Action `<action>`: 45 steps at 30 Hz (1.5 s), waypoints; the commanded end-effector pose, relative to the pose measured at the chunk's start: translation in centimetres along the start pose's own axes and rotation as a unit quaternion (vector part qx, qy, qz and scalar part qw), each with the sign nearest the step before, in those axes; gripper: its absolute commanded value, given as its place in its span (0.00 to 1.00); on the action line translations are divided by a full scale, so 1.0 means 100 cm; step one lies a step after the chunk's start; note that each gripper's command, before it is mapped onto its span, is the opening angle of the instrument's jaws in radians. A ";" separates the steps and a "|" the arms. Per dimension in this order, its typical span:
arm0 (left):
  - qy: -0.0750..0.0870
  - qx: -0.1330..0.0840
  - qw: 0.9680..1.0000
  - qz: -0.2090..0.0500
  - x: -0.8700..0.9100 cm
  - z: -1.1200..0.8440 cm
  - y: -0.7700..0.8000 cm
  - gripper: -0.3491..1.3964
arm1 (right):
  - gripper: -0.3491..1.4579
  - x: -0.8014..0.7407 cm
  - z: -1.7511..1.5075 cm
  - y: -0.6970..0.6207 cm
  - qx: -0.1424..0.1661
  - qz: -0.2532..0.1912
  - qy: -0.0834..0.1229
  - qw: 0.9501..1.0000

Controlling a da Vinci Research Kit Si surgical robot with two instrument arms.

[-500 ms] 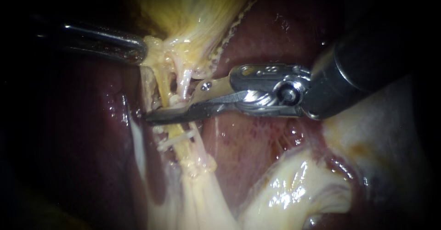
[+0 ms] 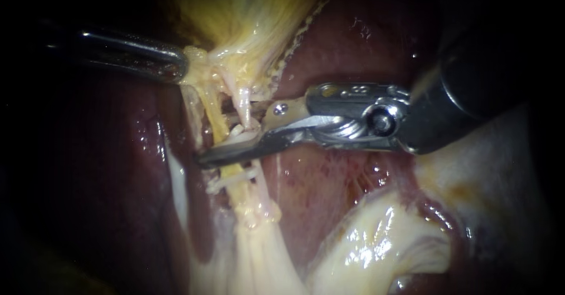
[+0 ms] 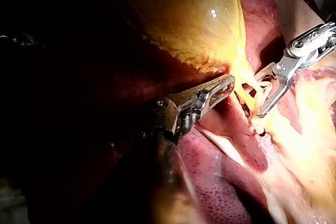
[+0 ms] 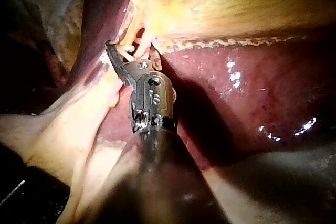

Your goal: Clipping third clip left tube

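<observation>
Right instrument (image 2: pixel 231 145) slightly farther right, jaws apart astride a tube (image 2: pixel 246 108); left instrument (image 2: pixel 179 66) with jaws tight on gallbladder (image 2: pixel 247 12).

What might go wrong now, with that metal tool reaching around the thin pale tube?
The right instrument reaches across the tube, with a yellowish strand close beside it, so it may catch both. A clip already sits nearby; the next might crowd it. The left instrument pulls the gallbladder taut; a slip would slacken everything.
</observation>
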 end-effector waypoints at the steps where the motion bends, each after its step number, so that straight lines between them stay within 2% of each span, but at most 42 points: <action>1: 0.000 0.000 1.000 0.000 0.0000 0.0000 0.0000 0.00 | 0.47 -0.0001 -0.0003 0.0000 0.001 -0.001 0.000 1.000; 6: 0.000 0.000 1.000 0.000 0.0000 -0.0001 -0.0001 0.00 | 0.47 -0.0009 -0.0020 0.0000 0.006 -0.002 0.000 1.000; 11: 0.000 0.000 1.000 0.000 0.0000 -0.0001 -0.0001 0.00 | 0.47 -0.0010 -0.0030 -0.0004 0.008 0.000 -0.002 1.000; 15: 0.000 0.000 1.000 0.000 0.0000 -0.0001 -0.0001 0.00 | 0.47 -0.0005 -0.0041 -0.0009 0.011 0.002 -0.003 1.000; 23: 0.000 0.001 1.000 0.000 0.0000 -0.0002 -0.0001 0.00 | 0.47 0.0016 -0.0066 -0.0024 0.014 0.008 -0.004 1.000; 25: 0.000 0.001 1.000 0.000 0.0000 -0.0002 -0.0001 0.00 | 0.47 0.0022 -0.0068 -0.0029 0.016 0.010 0.002 1.000; 32: 0.000 0.001 1.000 0.000 0.0000 -0.0002 -0.0001 0.00 | 0.47 0.0037 -0.0057 -0.0035 0.025 0.017 0.020 0.999; 39: 0.000 0.001 1.000 0.000 0.0000 -0.0002 -0.0001 0.00 | 0.47 0.0043 -0.0036 -0.0032 0.029 0.024 0.021 0.999; 45: 0.000 0.001 1.000 0.000 0.0000 -0.0002 -0.0002 0.00 | 0.47 0.0040 -0.0028 -0.0028 0.034 0.029 0.019 0.999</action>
